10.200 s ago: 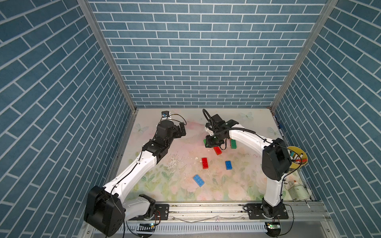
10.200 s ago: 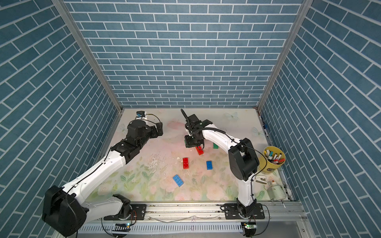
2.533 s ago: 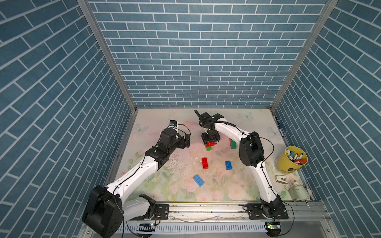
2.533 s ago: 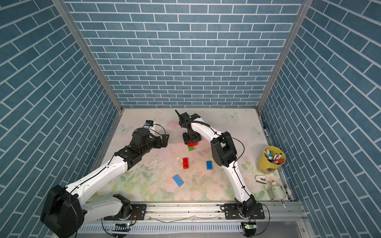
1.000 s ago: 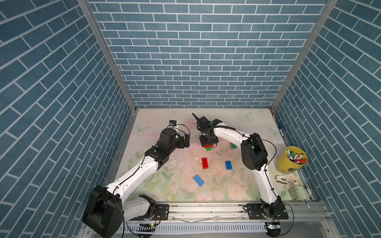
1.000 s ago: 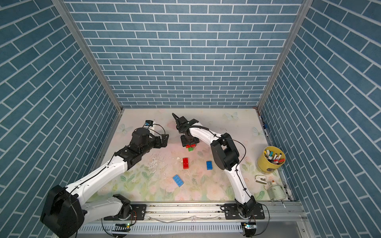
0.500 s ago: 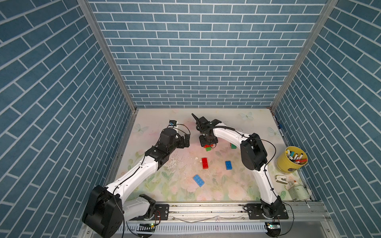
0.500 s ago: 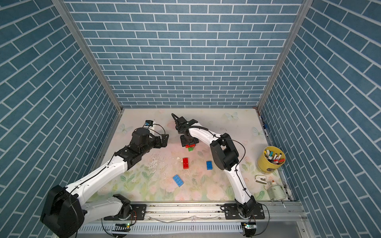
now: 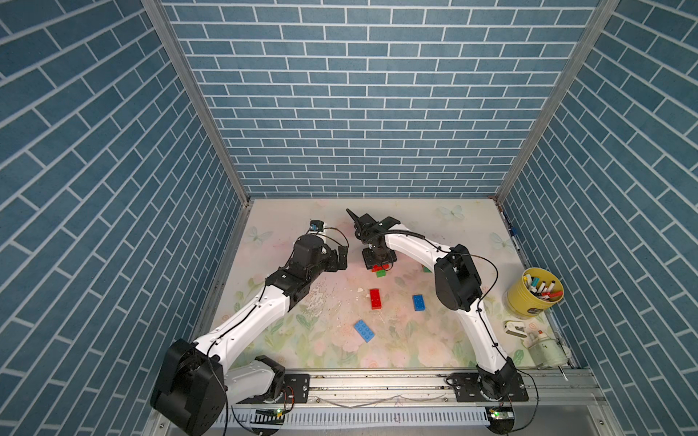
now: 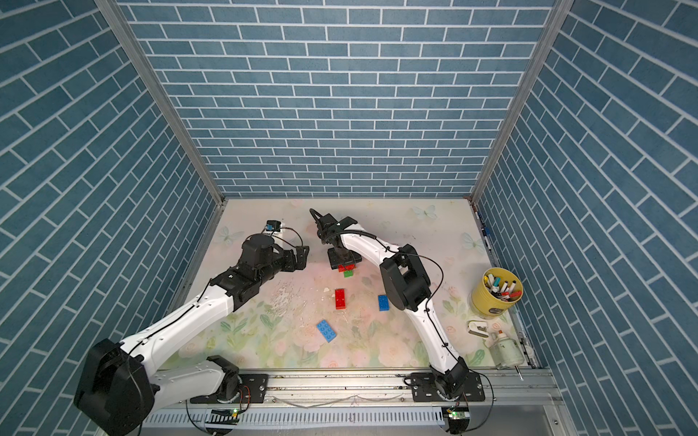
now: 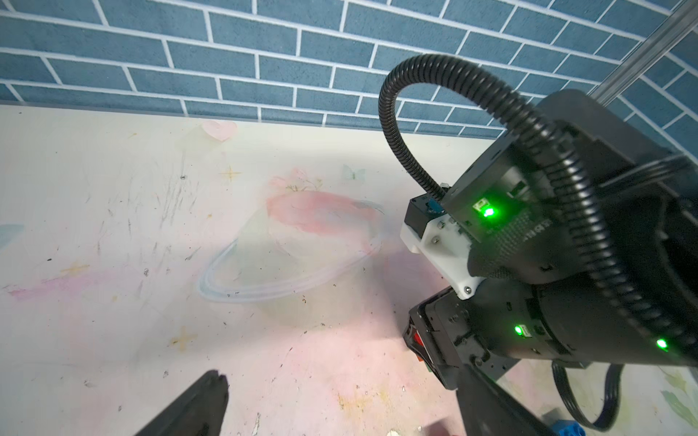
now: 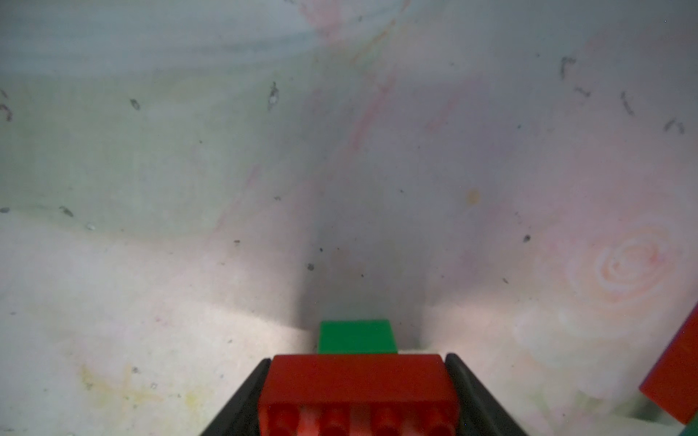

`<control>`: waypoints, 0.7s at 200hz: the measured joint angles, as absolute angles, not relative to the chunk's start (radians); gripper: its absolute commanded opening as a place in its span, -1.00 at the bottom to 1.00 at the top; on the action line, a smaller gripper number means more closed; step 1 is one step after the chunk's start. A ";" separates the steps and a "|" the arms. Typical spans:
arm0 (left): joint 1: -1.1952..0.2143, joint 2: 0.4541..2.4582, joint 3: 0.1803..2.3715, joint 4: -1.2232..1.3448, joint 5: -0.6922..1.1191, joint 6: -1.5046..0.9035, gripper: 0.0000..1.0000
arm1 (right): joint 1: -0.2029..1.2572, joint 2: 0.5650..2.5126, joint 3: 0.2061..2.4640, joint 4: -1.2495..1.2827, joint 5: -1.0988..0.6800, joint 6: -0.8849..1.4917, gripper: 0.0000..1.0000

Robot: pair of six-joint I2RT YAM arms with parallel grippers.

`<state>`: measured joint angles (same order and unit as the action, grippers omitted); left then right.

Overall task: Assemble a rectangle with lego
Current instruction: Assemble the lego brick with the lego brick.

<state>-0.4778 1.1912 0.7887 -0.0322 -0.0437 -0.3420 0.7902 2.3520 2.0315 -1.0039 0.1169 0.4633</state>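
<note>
Reaching downward, right fingers [image 12: 243,405] clamping red brick [image 12: 359,381]

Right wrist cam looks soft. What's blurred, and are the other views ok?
Right wrist view: soft throughout; red brick in the right hand and green brick blurred, dark shadow beyond them. Left wrist view: sharp, green LEDs bloom. Both top views: crisp, evenly lit.

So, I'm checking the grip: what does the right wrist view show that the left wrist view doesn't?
Right wrist only: the right gripper clamped on a red brick, with a green brick just past it.
Left wrist only: the back wall, the right arm's wrist housing with green lights, the left gripper open and empty, and a blue brick at the frame edge.
Both: the floral mat, and apparently a sliver of that red brick.
</note>
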 measured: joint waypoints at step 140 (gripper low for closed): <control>-0.477 1.182 0.789 -0.035 -0.045 -0.341 1.00 | 0.791 2.418 2.149 -1.114 0.117 0.464 -0.29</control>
<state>-0.4774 1.1820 0.7887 -0.0345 -0.0452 -0.3412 0.7910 2.4180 2.1487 -1.1145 0.1165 0.4641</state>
